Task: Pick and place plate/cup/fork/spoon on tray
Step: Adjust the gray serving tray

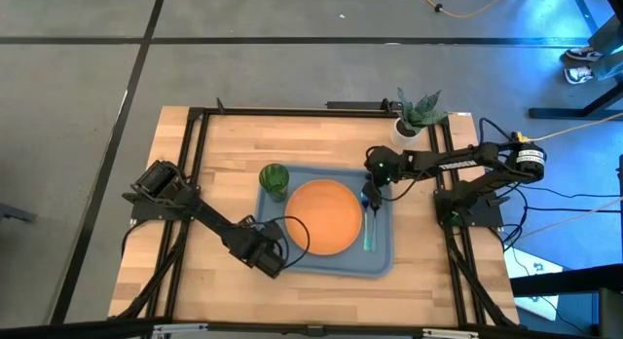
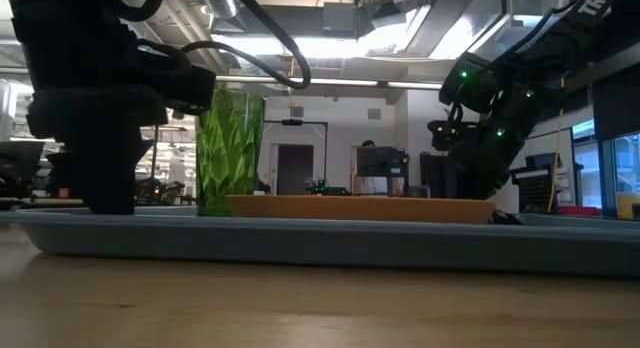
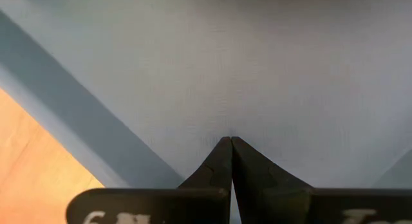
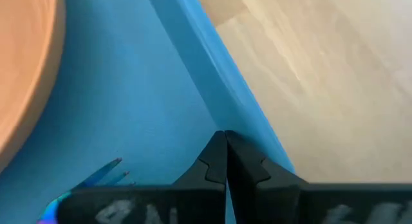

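Note:
The grey-blue tray (image 1: 321, 271) lies mid-table. The orange plate (image 1: 323, 217) rests flat on it, and the green cup (image 1: 274, 178) stands upright at its far left corner. The fork (image 1: 370, 232) lies on the tray floor right of the plate; its tines show in the right wrist view (image 4: 106, 169). The spoon lies next to the fork. My left gripper (image 1: 271, 259) is shut, low over the tray's near left corner (image 3: 257, 69). My right gripper (image 1: 371, 196) is shut above the tray's far rim, beside the fork's head end. My left gripper's shut fingertips (image 3: 219, 153) point down at the tray floor near the near left corner; I cannot tell whether they touch it. My right gripper touches nothing that shows.
A leafy plant in a white pot (image 1: 417, 115) stands at the table's far right corner, behind my right arm. Bare wood lies left of the tray (image 1: 209, 173) and along the near edge. The black frame rails run along the table's sides.

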You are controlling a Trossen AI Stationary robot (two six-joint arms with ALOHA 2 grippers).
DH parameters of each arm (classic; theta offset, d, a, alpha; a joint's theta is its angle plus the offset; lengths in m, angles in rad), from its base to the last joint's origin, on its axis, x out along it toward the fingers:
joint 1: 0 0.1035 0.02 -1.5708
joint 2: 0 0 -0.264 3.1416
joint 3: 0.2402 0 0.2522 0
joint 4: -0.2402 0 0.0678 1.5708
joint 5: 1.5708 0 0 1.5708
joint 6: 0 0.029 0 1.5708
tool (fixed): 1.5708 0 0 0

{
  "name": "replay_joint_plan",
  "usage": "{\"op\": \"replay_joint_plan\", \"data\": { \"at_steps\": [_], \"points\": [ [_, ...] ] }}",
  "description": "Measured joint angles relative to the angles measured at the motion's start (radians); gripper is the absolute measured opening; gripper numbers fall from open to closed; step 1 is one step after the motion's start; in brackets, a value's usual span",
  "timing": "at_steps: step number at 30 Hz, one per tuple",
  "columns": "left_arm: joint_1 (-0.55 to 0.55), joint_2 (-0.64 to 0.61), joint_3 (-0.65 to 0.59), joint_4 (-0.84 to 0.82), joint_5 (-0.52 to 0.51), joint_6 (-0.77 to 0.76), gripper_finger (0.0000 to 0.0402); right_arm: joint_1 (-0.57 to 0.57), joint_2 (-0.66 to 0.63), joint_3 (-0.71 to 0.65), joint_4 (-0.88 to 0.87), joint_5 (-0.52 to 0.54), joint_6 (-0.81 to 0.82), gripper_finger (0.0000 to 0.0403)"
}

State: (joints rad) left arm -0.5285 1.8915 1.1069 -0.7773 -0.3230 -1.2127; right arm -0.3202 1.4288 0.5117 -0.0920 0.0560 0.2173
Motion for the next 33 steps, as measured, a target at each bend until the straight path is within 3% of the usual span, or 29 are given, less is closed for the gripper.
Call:
{"op": "replay_joint_plan", "data": {
  "at_steps": [18, 33],
  "points": [
    [-0.046, 0.001, 0.000, 0.008, -0.006, -0.148, 0.0000, 0.000, 0.053, 0.003, 0.094, 0.042, -0.068, 0.0003],
    [-0.033, 0.001, 0.000, 0.000, -0.014, -0.140, 0.0000, 0.000, 0.068, 0.005, 0.135, 0.084, -0.069, 0.0003]
  ]
}}
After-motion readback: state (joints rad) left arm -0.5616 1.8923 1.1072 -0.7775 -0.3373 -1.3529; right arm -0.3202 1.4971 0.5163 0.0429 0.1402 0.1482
